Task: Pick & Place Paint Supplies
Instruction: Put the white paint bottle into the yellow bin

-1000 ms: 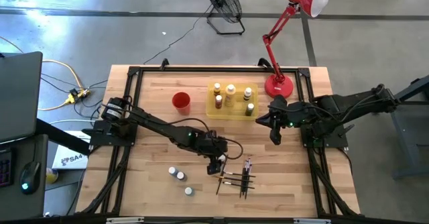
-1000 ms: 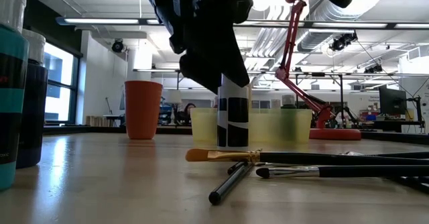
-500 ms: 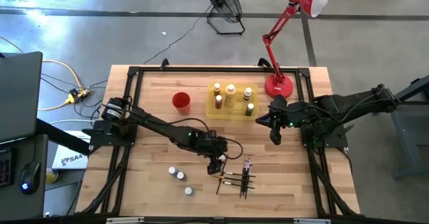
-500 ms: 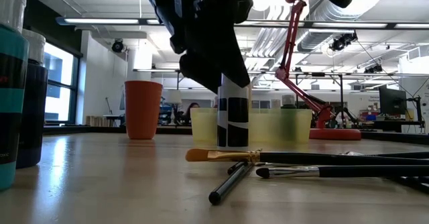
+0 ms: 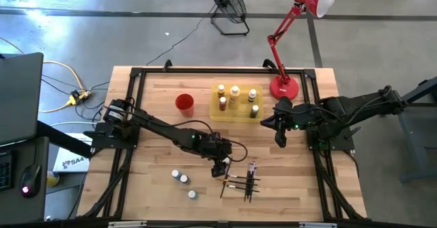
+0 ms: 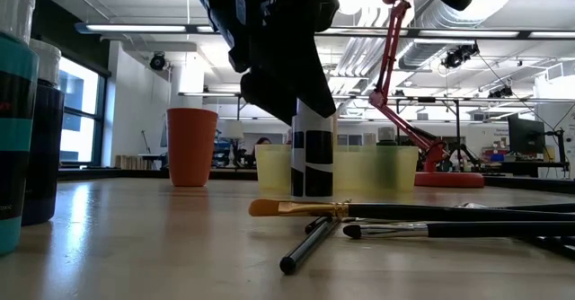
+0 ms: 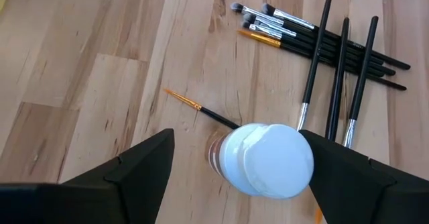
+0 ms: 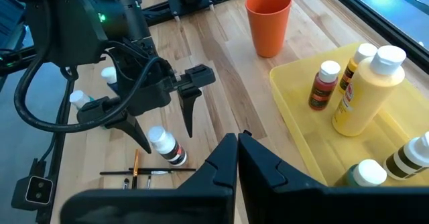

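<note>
The left tool [image 5: 220, 165] hangs over the middle of the surface [image 5: 157, 132] with its fingers wide apart, one on each side of a white-capped bottle [image 7: 268, 160] that stands upright just beside the brushes [image 5: 240, 181]. The fingers straddle the bottle but do not appear to press it yet.

To grip it well, the tool should sit low enough that the pads meet the dark-banded body [image 6: 312, 161] rather than the cap, then close squarely so the bottle is not tipped. One thin orange-tipped brush [image 7: 201, 110] runs right up to the bottle's base; a straight vertical lift should keep it from being dragged along.

The likely goal is the yellow tray [image 5: 218, 113] at the far side, which already holds several bottles. Three more bottles [image 5: 181, 180] wait near the front left. The right tool [image 5: 280, 138] waits beside the tray, fingers together and empty; the carry should stay clear of it.
</note>
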Controlling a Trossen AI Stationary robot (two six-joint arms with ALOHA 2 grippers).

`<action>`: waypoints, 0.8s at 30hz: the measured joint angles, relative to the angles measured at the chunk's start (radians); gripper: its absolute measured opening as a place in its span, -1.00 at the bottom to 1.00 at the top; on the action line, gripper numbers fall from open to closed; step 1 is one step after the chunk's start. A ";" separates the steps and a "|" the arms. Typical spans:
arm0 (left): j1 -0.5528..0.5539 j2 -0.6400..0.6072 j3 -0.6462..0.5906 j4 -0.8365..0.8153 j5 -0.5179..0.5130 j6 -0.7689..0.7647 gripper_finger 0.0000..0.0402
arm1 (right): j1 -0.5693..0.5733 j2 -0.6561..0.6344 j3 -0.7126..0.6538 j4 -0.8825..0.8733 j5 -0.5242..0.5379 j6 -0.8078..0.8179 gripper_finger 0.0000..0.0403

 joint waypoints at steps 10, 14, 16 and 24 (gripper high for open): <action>0.000 0.000 0.000 0.000 0.001 0.000 0.53 | 0.000 0.000 0.000 0.000 0.000 0.000 -0.98; 0.000 0.000 0.000 0.000 0.001 0.000 0.53 | 0.000 0.000 0.000 0.000 0.000 0.000 -0.98; 0.000 0.000 0.000 0.000 0.001 0.000 0.53 | 0.000 0.000 0.000 0.000 0.000 0.000 -0.98; 0.000 0.000 0.000 0.000 -0.012 0.001 0.53 | 0.000 0.000 0.000 0.000 0.000 0.000 -0.98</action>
